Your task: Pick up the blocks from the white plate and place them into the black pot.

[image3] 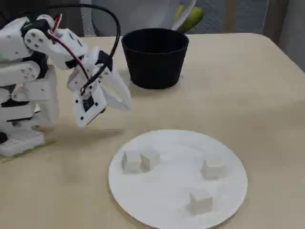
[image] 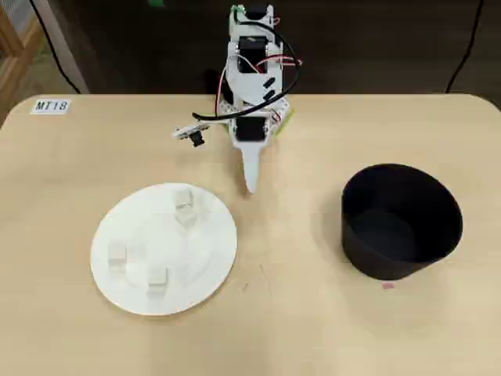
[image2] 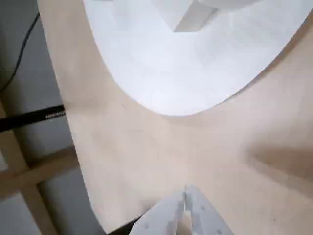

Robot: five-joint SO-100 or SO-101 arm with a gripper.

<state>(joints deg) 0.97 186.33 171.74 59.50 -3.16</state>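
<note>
Gripper empty with jaws together, hovering over bare table between the white plate at left and the black pot at right in the overhead view, all four blocks on the plate, so best open wide, swing left, descend squarely over the nearest cube.
</note>
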